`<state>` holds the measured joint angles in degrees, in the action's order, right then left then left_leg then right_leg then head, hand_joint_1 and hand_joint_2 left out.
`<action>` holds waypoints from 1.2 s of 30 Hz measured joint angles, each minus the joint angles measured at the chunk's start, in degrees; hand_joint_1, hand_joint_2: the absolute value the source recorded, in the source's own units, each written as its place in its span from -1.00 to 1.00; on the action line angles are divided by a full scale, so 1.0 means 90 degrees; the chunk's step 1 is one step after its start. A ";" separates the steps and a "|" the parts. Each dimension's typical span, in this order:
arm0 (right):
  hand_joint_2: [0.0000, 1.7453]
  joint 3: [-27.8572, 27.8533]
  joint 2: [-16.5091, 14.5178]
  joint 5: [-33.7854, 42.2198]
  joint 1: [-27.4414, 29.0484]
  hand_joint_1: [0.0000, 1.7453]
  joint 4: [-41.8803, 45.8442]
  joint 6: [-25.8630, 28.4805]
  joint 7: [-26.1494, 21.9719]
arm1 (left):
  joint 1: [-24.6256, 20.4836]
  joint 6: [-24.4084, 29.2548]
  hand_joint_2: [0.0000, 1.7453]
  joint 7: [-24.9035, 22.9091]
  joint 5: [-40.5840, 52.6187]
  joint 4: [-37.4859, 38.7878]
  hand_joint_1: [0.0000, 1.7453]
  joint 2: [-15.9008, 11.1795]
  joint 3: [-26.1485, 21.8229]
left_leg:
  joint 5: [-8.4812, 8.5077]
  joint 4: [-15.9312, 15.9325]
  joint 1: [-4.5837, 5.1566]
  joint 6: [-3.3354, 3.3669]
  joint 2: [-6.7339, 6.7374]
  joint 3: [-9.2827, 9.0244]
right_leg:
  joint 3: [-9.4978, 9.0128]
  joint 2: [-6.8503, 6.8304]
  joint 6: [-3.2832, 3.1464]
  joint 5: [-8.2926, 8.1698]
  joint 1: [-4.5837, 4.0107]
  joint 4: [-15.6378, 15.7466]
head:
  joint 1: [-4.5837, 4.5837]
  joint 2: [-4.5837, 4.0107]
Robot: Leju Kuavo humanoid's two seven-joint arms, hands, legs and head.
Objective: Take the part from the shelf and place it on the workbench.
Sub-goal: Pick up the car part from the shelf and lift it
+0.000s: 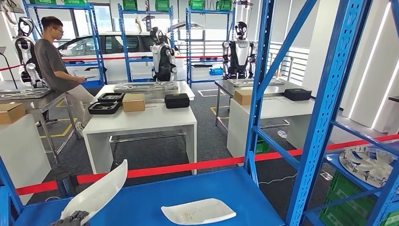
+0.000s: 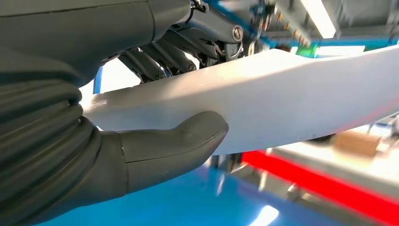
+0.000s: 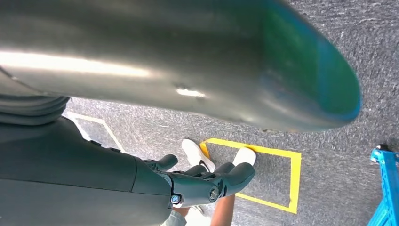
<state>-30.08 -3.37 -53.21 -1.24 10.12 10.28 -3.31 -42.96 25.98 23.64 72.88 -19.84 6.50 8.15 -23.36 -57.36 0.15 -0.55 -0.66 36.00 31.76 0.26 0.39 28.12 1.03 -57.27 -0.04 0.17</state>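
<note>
My left hand [image 1: 73, 219] sits at the bottom left of the head view and holds a long, curved white part [image 1: 96, 190], lifted at a slant above the blue shelf board [image 1: 141, 200]. In the left wrist view the thumb [image 2: 174, 141] presses one face of the white part [image 2: 282, 99] and the dark fingers wrap the other. A second flat white part [image 1: 197, 211] lies on the shelf board to the right. My right hand [image 3: 207, 181] hangs over the grey floor with loosely spread fingers and holds nothing.
Blue shelf uprights [image 1: 324, 108] and slanted braces stand at the right. A red tape [image 1: 188, 167] runs behind the shelf. Beyond it is a white table [image 1: 141, 120] with boxes and black trays. A person [image 1: 51, 56] sits at the far left. White shoes [image 3: 197, 153] stand near my right hand.
</note>
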 joint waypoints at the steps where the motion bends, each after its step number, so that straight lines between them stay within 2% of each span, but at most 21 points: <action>1: -1.00 -0.0007 0.0000 -0.0012 -0.0001 -1.00 0.0000 -0.0001 -0.0006 | -0.0061 0.0021 1.00 0.0104 -0.0067 -0.0055 1.00 0.0029 0.0001 | 0.0000 0.0000 0.0000 0.0000 -0.0002 0.0000 | -0.0001 -0.0001 0.0000 0.0000 0.0000 0.0000 | 0.0000 0.0000; 4: -1.00 -0.0024 -0.0001 -0.0030 -0.0003 -1.00 0.0000 -0.0007 -0.0015 | -0.0279 -0.0084 1.00 0.0348 -0.0350 -0.0321 1.00 0.0128 0.0003 | -0.0006 -0.0011 0.0011 0.0007 -0.0002 0.0004 | -0.0004 -0.0001 0.0007 -0.0004 0.0008 0.0006 | -0.0001 0.0000; 7: -1.00 -0.0065 -0.0008 -0.0037 -0.0004 -1.00 0.0000 -0.0009 -0.0039 | -0.0416 -0.0321 1.00 0.0463 -0.0727 -0.0716 1.00 0.0219 0.0042 | -0.0041 -0.0047 0.0041 0.0057 -0.0001 0.0013 | -0.0012 0.0000 0.0051 -0.0002 0.0039 0.0018 | -0.0006 0.0000; 13: -1.00 -0.0079 -0.0010 -0.0042 -0.0004 -1.00 0.0000 -0.0009 -0.0055 | -0.0438 -0.0389 1.00 0.0493 -0.0852 -0.0835 1.00 0.0237 0.0071 | -0.0050 -0.0050 0.0044 0.0071 0.0000 0.0013 | -0.0015 0.0001 0.0062 0.0004 0.0044 0.0016 | -0.0010 0.0000; 16: -1.00 -0.0136 -0.0016 -0.0068 -0.0003 -1.00 0.0000 -0.0013 -0.0088 | -0.0466 -0.0538 1.00 0.0632 -0.1210 -0.1128 1.00 0.0267 0.0190 | -0.0015 -0.0017 0.0036 0.0112 0.0005 -0.0004 | -0.0021 0.0001 0.0100 -0.0002 0.0057 0.0018 | -0.0007 0.0000; 18: -1.00 -0.0170 -0.0021 -0.0098 -0.0005 -1.00 0.0000 -0.0019 -0.0111 | -0.0491 -0.0619 1.00 0.0729 -0.1530 -0.1448 1.00 0.0317 0.0432 | 0.0042 0.0050 -0.0003 0.0171 0.0029 -0.0020 | 0.0315 -0.0001 0.0146 0.0368 0.0070 -0.0754 | 0.0012 0.0000; 19: -1.00 -0.0179 -0.0018 -0.0113 -0.0006 -1.00 0.0000 -0.0020 -0.0114 | -0.0499 -0.0620 1.00 0.0744 -0.1627 -0.1555 1.00 0.0341 0.0562 | 0.0067 0.0060 -0.0036 0.0181 0.0041 -0.0009 | 0.0413 -0.0006 0.0178 0.0453 0.0087 -0.1012 | 0.0023 0.0000; 20: -1.00 -0.0188 -0.0015 -0.0127 -0.0007 -1.00 0.0000 -0.0021 -0.0114 | -0.0508 -0.0604 1.00 0.0738 -0.1681 -0.1616 1.00 0.0359 0.0675 | 0.0069 0.0017 -0.0051 0.0163 0.0047 0.0026 | 0.0425 -0.0018 0.0217 0.0475 0.0112 -0.1111 | 0.0033 0.0000; 21: -1.00 -0.0198 -0.0011 -0.0137 -0.0014 -1.00 0.0000 -0.0022 -0.0112 | -0.0509 -0.0580 1.00 0.0726 -0.1694 -0.1625 1.00 0.0367 0.0740 | 0.0066 -0.0046 -0.0063 0.0114 0.0044 0.0076 | 0.0269 -0.0023 0.0249 0.0331 0.0132 -0.0834 | 0.0038 0.0000; 22: -1.00 -0.0210 -0.0011 -0.0146 -0.0021 -1.00 0.0000 -0.0022 -0.0111 | -0.0514 -0.0563 1.00 0.0729 -0.1703 -0.1632 1.00 0.0372 0.0766 | 0.0059 -0.0102 -0.0065 0.0064 0.0039 0.0116 | 0.0118 -0.0012 0.0245 0.0197 0.0135 -0.0534 | 0.0042 0.0000; 23: -1.00 -0.0228 -0.0013 -0.0152 -0.0030 -1.00 -0.0001 -0.0024 -0.0111 | -0.0519 -0.0549 1.00 0.0737 -0.1710 -0.1637 1.00 0.0378 0.0797 | 0.0059 -0.0159 -0.0055 0.0014 0.0029 0.0154 | 0.0052 0.0000 0.0211 0.0165 0.0138 -0.0376 | 0.0043 0.0000; 27: -1.00 -0.0282 -0.0027 -0.0160 -0.0045 -1.00 -0.0002 -0.0028 -0.0110 | -0.0531 -0.0517 1.00 0.0770 -0.1715 -0.1641 1.00 0.0377 0.0894 | 0.0066 -0.0248 -0.0049 -0.0145 0.0012 0.0265 | 0.0189 0.0032 -0.0044 0.0118 0.0137 -0.0408 | 0.0010 0.0000; 28: -1.00 -0.0285 -0.0030 -0.0161 -0.0046 -1.00 -0.0002 -0.0027 -0.0110 | -0.0531 -0.0505 1.00 0.0771 -0.1715 -0.1639 1.00 0.0372 0.0906 | -0.0053 -0.0367 -0.0058 -0.0175 0.0020 0.0322 | 0.0224 0.0028 -0.0102 0.0077 0.0136 -0.0400 | 0.0005 0.0000; 29: -1.00 -0.0295 -0.0030 -0.0161 -0.0047 -1.00 -0.0002 -0.0027 -0.0111 | -0.0534 -0.0486 1.00 0.0770 -0.1716 -0.1638 1.00 0.0367 0.0925 | -0.0266 -0.0613 -0.0066 -0.0197 0.0028 0.0412 | 0.0264 0.0025 -0.0150 0.0030 0.0134 -0.0387 | -0.0002 0.0000; 31: -1.00 -0.0326 -0.0029 -0.0161 -0.0047 -1.00 -0.0002 -0.0023 -0.0112 | -0.0543 -0.0454 1.00 0.0766 -0.1733 -0.1630 1.00 0.0359 0.0990 | -0.0802 -0.1370 -0.0067 -0.0221 0.0037 0.0634 | 0.0352 0.0023 -0.0196 -0.0055 0.0114 -0.0376 | -0.0016 0.0000; 32: -1.00 -0.0345 -0.0027 -0.0161 -0.0048 -1.00 -0.0002 -0.0019 -0.0117 | -0.0547 -0.0446 1.00 0.0765 -0.1747 -0.1622 1.00 0.0358 0.1026 | -0.0988 -0.1710 -0.0067 -0.0220 0.0037 0.0709 | 0.0403 0.0020 -0.0206 -0.0094 0.0098 -0.0376 | -0.0019 0.0000; 33: -1.00 -0.0360 -0.0025 -0.0158 -0.0049 -1.00 -0.0002 -0.0013 -0.0123 | -0.0549 -0.0446 1.00 0.0764 -0.1763 -0.1614 1.00 0.0357 0.1060 | -0.1063 -0.1881 -0.0065 -0.0207 0.0037 0.0704 | 0.0453 0.0017 -0.0211 -0.0131 0.0081 -0.0377 | -0.0021 0.0000; 34: -1.00 -0.0374 -0.0024 -0.0154 -0.0051 -1.00 -0.0002 -0.0007 -0.0134 | -0.0551 -0.0446 1.00 0.0763 -0.1778 -0.1608 1.00 0.0356 0.1090 | -0.1036 -0.1846 -0.0058 -0.0179 0.0036 0.0600 | 0.0499 0.0016 -0.0212 -0.0167 0.0062 -0.0378 | -0.0023 0.0000; 36: -1.00 -0.0408 -0.0025 -0.0128 -0.0055 -1.00 -0.0002 0.0005 -0.0171 | -0.0573 -0.0446 1.00 0.0763 -0.1803 -0.1619 1.00 0.0358 0.1149 | -0.0809 -0.1137 -0.0010 -0.0058 0.0030 0.0062 | 0.0573 0.0016 -0.0207 -0.0239 0.0031 -0.0377 | -0.0025 0.0000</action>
<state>-33.76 -3.59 -54.36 -1.74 10.10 10.33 -4.84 -48.12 21.97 30.51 56.65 -34.41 9.72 18.50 -30.64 -67.59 0.06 -1.07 -0.39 36.56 36.92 0.41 -1.48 25.97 1.31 -60.66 -0.27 0.17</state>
